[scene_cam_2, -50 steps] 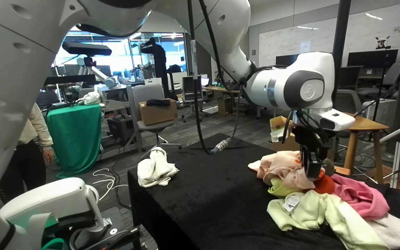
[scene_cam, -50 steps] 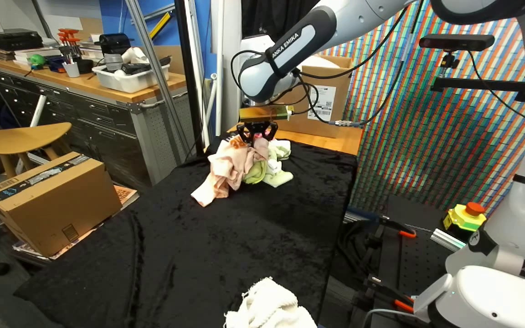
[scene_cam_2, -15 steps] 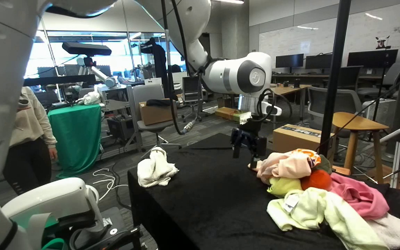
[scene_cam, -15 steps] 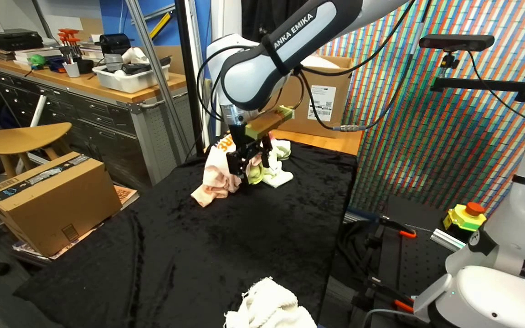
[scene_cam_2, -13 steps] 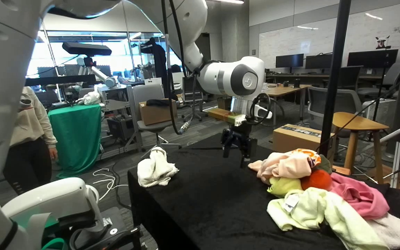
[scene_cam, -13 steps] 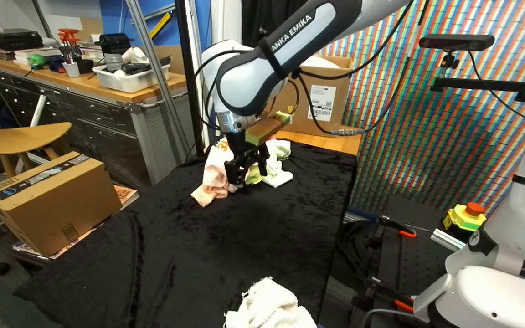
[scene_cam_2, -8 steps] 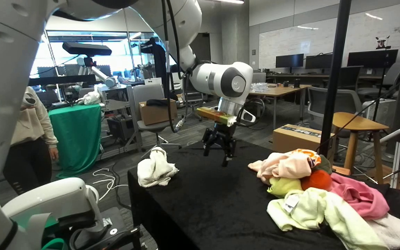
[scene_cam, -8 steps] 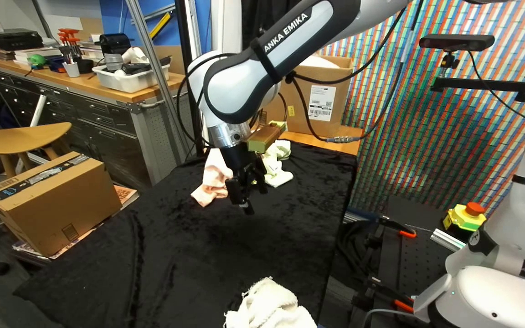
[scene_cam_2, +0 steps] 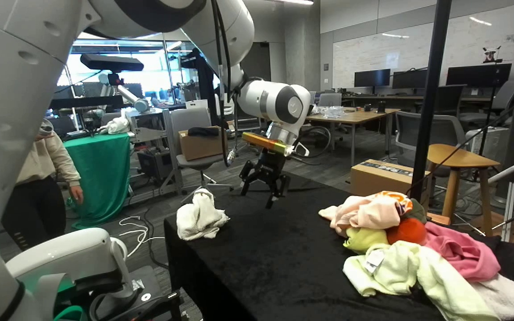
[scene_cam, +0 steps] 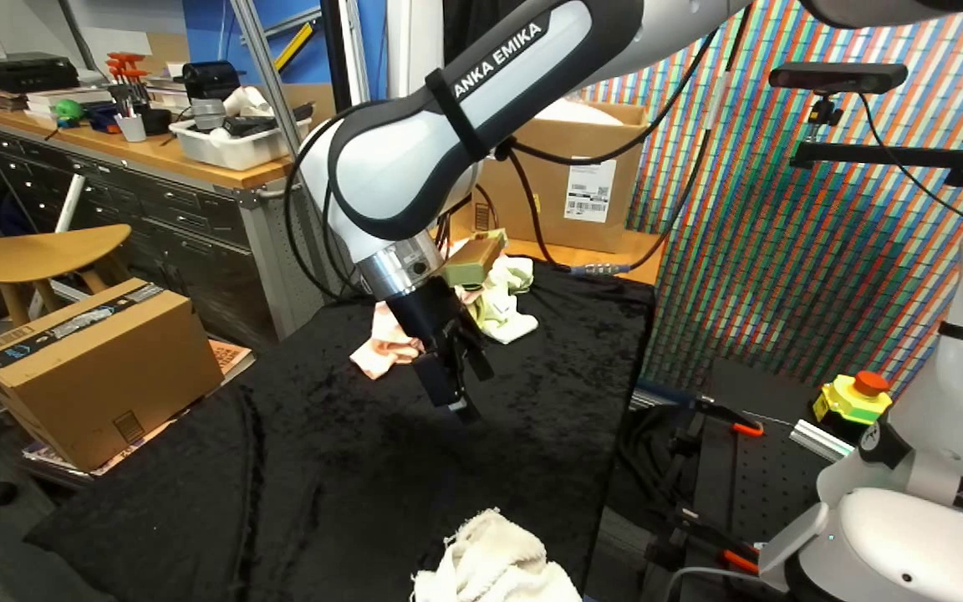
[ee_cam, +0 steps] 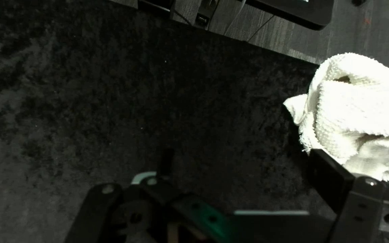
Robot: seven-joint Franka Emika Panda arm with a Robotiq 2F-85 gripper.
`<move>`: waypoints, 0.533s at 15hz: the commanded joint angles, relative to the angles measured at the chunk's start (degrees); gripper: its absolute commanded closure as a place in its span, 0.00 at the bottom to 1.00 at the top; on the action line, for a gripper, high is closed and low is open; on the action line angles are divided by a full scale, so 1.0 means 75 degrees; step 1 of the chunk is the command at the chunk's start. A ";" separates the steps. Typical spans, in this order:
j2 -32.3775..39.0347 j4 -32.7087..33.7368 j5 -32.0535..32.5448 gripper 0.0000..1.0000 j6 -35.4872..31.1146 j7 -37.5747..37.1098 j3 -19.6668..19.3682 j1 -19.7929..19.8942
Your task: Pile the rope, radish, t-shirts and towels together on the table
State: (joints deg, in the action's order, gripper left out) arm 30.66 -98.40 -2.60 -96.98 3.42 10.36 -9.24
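My gripper (scene_cam: pixel 471 393) (scene_cam_2: pixel 257 198) hangs tilted above the black-covered table (scene_cam: pixel 364 485) (scene_cam_2: pixel 283 249). Its jaws stand wide apart with nothing between them, as the wrist view of the gripper (ee_cam: pixel 245 165) also shows. A crumpled white towel (scene_cam: pixel 494 560) (scene_cam_2: pixel 199 216) (ee_cam: pixel 363 114) lies alone near the table edge, just past one fingertip in the wrist view. At the opposite end is a pile: peach t-shirt (scene_cam_2: pixel 368 211), yellow-green cloth (scene_cam_2: pixel 366 238), pale green towel (scene_cam_2: pixel 400 267), pink cloth (scene_cam_2: pixel 462 254), whitish towel (scene_cam_2: pixel 509 294) and a red rounded thing (scene_cam_2: pixel 408 231), perhaps the radish. The rope is hidden or out of view.
A black upright pole (scene_cam_2: pixel 431 102) rises behind the pile in an exterior view. Beside the table stands a taped cardboard box (scene_cam: pixel 97 368). A person (scene_cam_2: pixel 38 187) stands beyond the arm's base. The wrist view shows the floor (ee_cam: pixel 272 33) past the table edge.
My gripper was down at the peach t-shirt on the pile. It has since moved away across the table towards the white towel and tilted, empty. The peach t-shirt stays on the pile.
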 commanded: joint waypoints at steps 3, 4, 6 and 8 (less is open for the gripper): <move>0.0361 0.0546 -0.0167 0.00 0.0096 -0.0314 0.0016 -0.0390; 0.0383 0.0499 -0.0158 0.00 0.0002 -0.0358 0.0013 -0.0440; 0.0334 0.0311 -0.0183 0.00 -0.0096 -0.0397 0.0036 -0.0499; 0.0324 0.0153 -0.0186 0.00 -0.0200 -0.0406 0.0058 -0.0565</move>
State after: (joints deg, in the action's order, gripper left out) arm 33.31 -96.14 -2.80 -97.27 1.15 10.44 -12.91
